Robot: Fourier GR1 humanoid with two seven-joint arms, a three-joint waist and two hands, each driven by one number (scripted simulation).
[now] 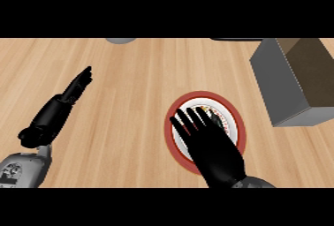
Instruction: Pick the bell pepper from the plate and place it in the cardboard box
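A round plate (pixel 196 99) with a red rim and white middle lies on the wooden counter, right of centre. My right hand (pixel 212 148) hovers over it with fingers spread and straight, covering most of the plate. Only small bits of something red and pale (pixel 222 119) show past the fingertips; the bell pepper cannot be made out clearly. The cardboard box (pixel 294 79), grey outside and brown inside, stands at the upper right, apart from the plate. My left hand (pixel 77 86) rests open at the left, fingers pointing away.
A grey round object (pixel 120 40) is cut off at the counter's far edge, top centre-left. A dark object (pixel 235 39) shows at the top edge near the box. Bare wood (pixel 130 110) lies between the two hands.
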